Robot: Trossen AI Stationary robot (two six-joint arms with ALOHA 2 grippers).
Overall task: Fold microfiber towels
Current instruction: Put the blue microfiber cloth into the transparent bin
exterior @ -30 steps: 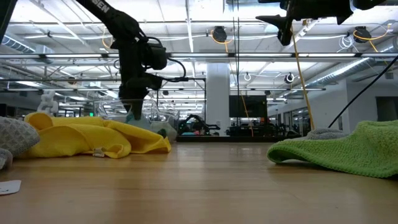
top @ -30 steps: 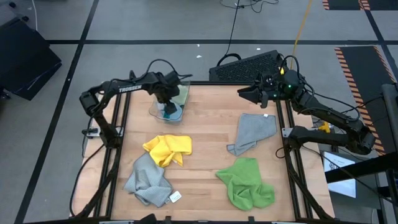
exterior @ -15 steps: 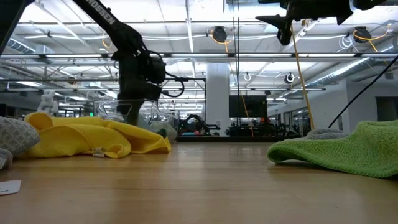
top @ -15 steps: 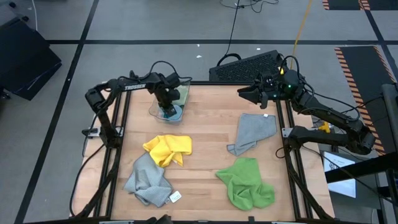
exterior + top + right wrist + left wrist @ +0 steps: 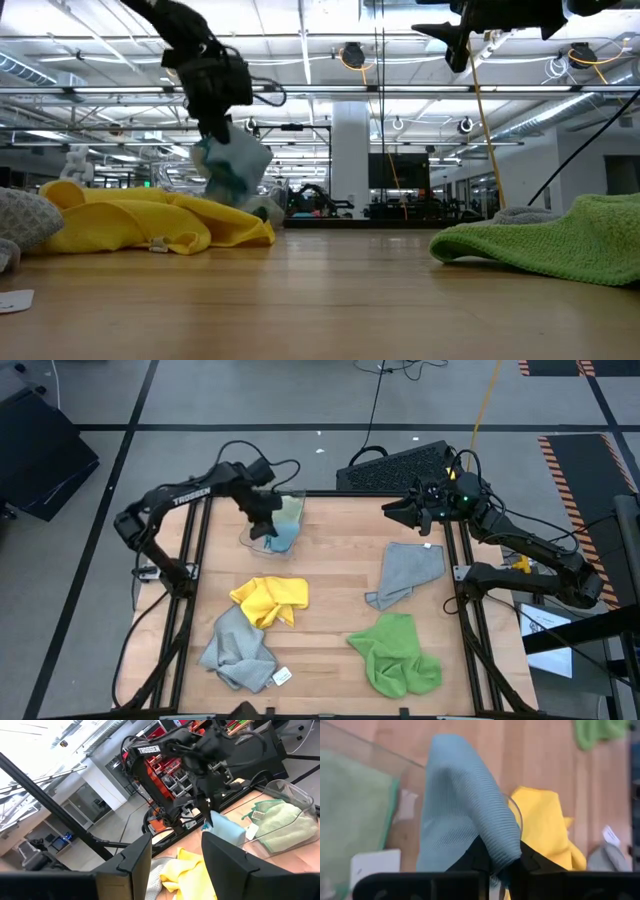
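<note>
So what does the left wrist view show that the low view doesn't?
Only the left wrist view shows the pale green towel lying in the clear plastic bin, and the left gripper shut on the light blue towel. Only the low view shows the right gripper raised above the table, and the grey towel at the picture's left edge. Both show the light blue towel lifted, plus the yellow towel and bright green towel.

High view: overhead, facing down at a slant on the whole table (image 5: pixel 330 575). Low view: at tabletop level, facing across the boards into the room. Left wrist view: very close, above the light blue towel (image 5: pixel 460 805). Right wrist view: farther off, facing across the table toward the left arm. All four share the yellow towel (image 5: pixel 268 600), at about 8 o'clock from the table's centre overhead.
</note>
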